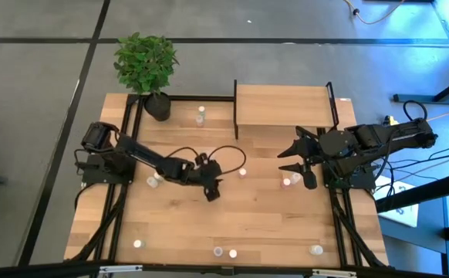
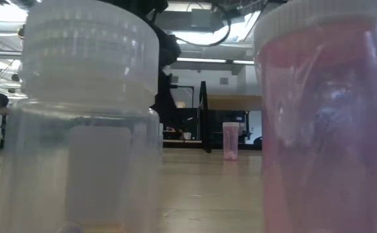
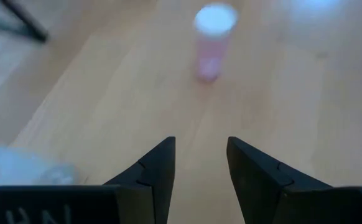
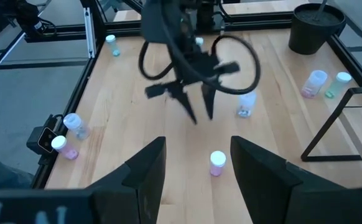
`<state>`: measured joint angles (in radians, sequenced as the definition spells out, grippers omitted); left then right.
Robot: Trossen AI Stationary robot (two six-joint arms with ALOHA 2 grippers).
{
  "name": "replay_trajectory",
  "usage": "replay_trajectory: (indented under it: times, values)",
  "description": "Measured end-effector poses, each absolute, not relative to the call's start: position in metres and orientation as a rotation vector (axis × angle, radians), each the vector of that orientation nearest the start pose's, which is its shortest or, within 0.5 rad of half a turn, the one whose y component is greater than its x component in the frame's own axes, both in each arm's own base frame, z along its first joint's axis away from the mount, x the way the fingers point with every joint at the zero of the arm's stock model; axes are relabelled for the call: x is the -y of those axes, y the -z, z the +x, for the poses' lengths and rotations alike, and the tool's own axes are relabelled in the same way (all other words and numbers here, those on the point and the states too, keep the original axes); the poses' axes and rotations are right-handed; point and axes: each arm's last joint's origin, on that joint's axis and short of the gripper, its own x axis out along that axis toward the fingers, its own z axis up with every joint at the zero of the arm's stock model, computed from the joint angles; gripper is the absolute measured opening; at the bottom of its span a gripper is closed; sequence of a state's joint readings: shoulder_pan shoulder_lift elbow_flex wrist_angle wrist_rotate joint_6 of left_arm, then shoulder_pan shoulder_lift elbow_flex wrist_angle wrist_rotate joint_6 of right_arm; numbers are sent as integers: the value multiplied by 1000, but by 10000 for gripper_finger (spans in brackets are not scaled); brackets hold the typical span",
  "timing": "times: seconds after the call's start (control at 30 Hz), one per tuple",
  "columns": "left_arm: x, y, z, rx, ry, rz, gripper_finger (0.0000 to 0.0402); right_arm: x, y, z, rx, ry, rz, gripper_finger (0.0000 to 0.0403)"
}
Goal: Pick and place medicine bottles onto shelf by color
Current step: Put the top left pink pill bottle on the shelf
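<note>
1. Left gripper, dark and two-fingered, hangs over the bare middle of the large light-wood tabletop, just left of centre in the high view. Its fingers stand apart with nothing between them. The left wrist view shows the small translucent bottle with pink contents and a white cap upright ahead of the gap, slightly towards the frame's right-hand finger.

2. You appear to be in the approach step for this pink bottle. Line the gap up on the bottle before closing in, so that neither fingertip strikes it first; a thing this small and light probably tips at a nudge.

3. Come in low and level, and close on the body rather than the cap.

4. Right gripper, fingers likewise apart and empty, waits right of centre in the high view, with two more small bottles on the table just below it in the frame.

5. The raised light-wood shelf with black metal posts sits at upper centre-right of the high view, and its top looks bare. Pick a spot for pink and leave room beside it for the other colours.

6. Other small translucent bottles stand scattered: two beside the black-potted green plant at upper left, several along the lower edge.
</note>
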<state>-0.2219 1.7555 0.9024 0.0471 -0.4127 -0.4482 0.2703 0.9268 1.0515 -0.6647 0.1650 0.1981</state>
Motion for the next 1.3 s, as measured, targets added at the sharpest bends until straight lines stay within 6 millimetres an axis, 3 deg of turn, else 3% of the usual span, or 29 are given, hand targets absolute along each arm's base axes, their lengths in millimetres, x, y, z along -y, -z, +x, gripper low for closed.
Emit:
replay_trajectory:
  times: [0.23,0.5,0.73,1.3]
  values:
    - [70,-135,353,-587,-277,-143,139,-43,-355,175,-535,-48,83,182]
    - [51,-114,359,-624,-305,-129,139,-43,-355,175,-534,-48,83,182]
    - [48,-102,373,-513,-244,-199,139,-44,-355,175,-534,-48,83,182]
    - [43,-90,374,-506,-317,-172,139,-44,-355,175,-535,-42,109,182]
